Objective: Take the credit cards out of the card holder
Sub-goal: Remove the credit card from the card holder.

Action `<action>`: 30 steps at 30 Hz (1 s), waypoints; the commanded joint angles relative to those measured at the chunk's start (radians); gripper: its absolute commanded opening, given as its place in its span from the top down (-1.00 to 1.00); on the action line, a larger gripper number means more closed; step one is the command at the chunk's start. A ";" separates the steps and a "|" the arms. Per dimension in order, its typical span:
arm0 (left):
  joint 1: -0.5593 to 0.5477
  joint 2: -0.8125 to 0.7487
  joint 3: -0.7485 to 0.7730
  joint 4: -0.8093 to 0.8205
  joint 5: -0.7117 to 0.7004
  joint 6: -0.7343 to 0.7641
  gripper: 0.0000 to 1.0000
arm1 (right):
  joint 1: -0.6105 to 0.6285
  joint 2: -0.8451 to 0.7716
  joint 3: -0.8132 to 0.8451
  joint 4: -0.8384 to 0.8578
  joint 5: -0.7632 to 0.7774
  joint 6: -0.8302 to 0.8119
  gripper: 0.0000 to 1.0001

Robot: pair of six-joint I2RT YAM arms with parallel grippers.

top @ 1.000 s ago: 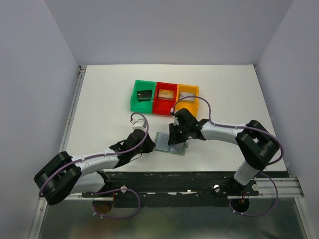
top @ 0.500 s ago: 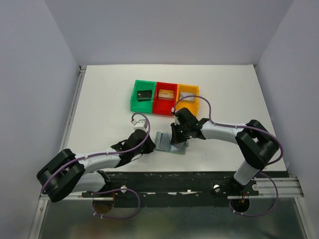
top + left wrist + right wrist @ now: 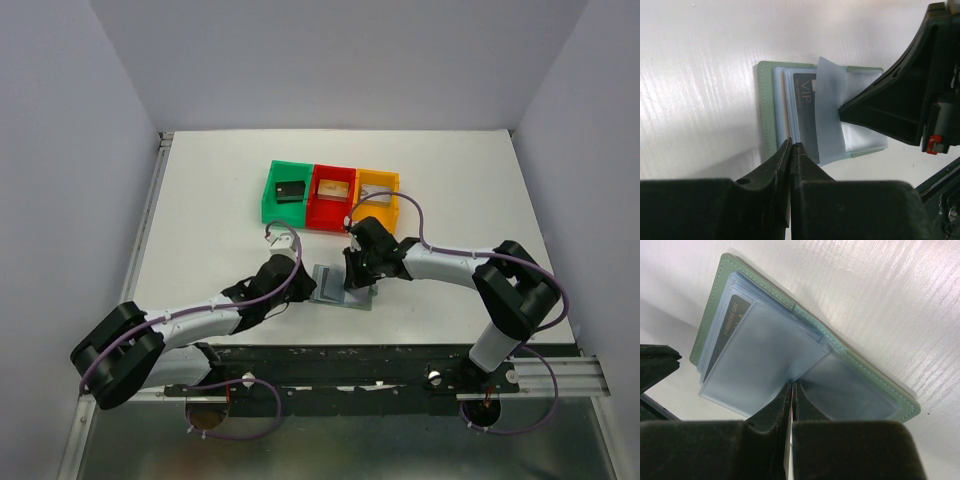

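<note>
Grey-green outside and light blue inside, the card holder (image 3: 328, 284) lies open on the white table (image 3: 200, 220), near the front edge, between the two grippers and just in front of a row of bins. The right gripper (image 3: 791, 385) is clamped on one translucent blue sleeve (image 3: 760, 355) of the holder, and that leaf stands up from the spine. A dark card (image 3: 802, 92) printed VIP sits tucked in the stack of sleeves on the half nearer the left arm. The left gripper (image 3: 791, 145) has its fingers pressed together a little above the table by the holder's left edge, with nothing between them. Behind, a black card (image 3: 291, 190) lies in the green bin (image 3: 268, 205) and a golden-tan card (image 3: 333, 188) in the red bin (image 3: 325, 222); the yellow bin (image 3: 380, 176) holds something too small to make out
</note>
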 commanded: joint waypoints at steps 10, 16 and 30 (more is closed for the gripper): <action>0.000 0.103 0.102 0.043 0.063 0.050 0.68 | -0.007 0.002 -0.017 -0.031 0.044 -0.028 0.81; 0.000 0.140 0.125 0.050 0.085 0.057 0.68 | -0.007 0.001 -0.018 -0.031 0.040 -0.027 0.81; -0.002 0.197 0.140 0.091 0.166 0.049 0.68 | -0.007 -0.035 -0.028 -0.033 0.040 -0.030 0.65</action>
